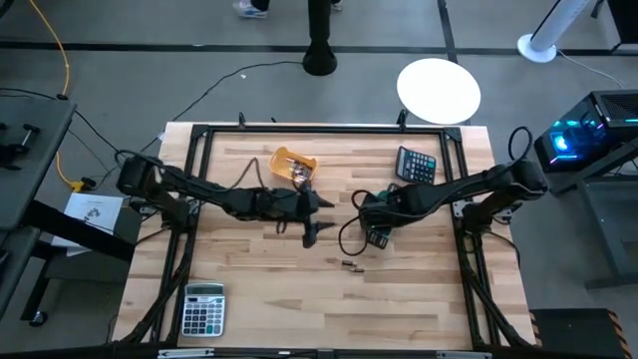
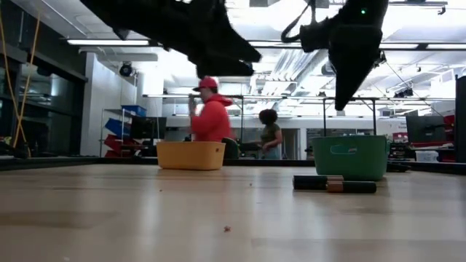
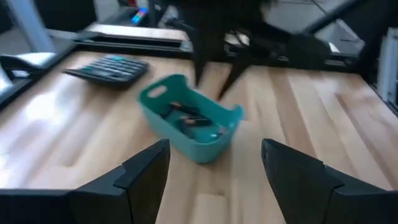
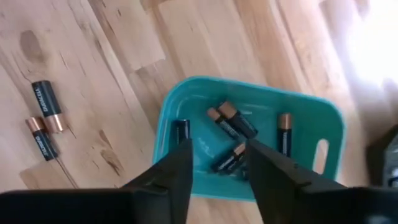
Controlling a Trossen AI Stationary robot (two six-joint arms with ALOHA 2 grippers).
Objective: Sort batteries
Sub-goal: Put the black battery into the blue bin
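Note:
A teal tray [image 4: 249,134] holds several batteries [image 4: 235,121] lying loose on its floor. Two more batteries [image 4: 43,121] lie side by side on the wooden table [image 1: 269,289], also seen in the low view in front of the teal tray [image 2: 349,156]. My right gripper [image 4: 217,155] hangs above the teal tray, pointing steeply down, open, with nothing between its fingers. My left gripper [image 3: 214,165] is open and raised near the table's middle, facing the teal tray [image 3: 189,124] from the left. A yellow tray [image 1: 294,165] with small dark pieces stands behind it.
A black calculator [image 1: 417,165] lies at the far right, a grey calculator [image 1: 202,307] at the near left corner. Black frame rails [image 1: 299,130] run round the table. People stand in the room beyond the far edge [image 2: 211,116].

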